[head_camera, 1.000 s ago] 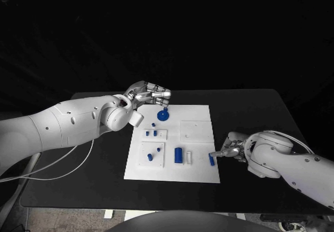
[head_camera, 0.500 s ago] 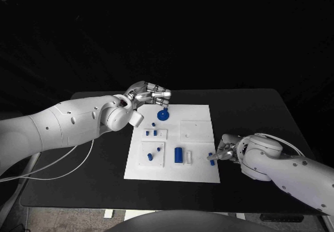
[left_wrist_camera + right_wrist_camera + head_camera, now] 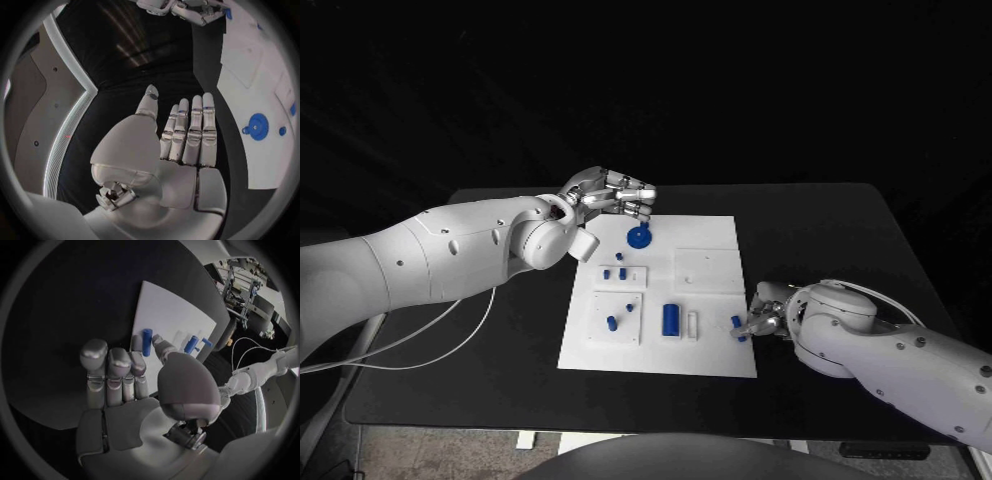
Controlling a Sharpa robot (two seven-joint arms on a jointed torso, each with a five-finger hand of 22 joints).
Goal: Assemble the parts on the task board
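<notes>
Left hand hovers, right hand is at a peg.
Left hand (image 3: 607,193) hangs at the task board's (image 3: 708,240) far left corner, fingers straight, together, holding nothing, near the blue disc (image 3: 639,237); at the board's right edge, right hand (image 3: 770,312) is at a blue peg (image 3: 738,327).

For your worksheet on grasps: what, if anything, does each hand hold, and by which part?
The right hand touches a blue peg near one end; a firm hold cannot be told. The left hand holds nothing.

Blue parts (image 3: 671,319) on white task board (image 3: 711,240), black table (image 3: 819,230).
</notes>
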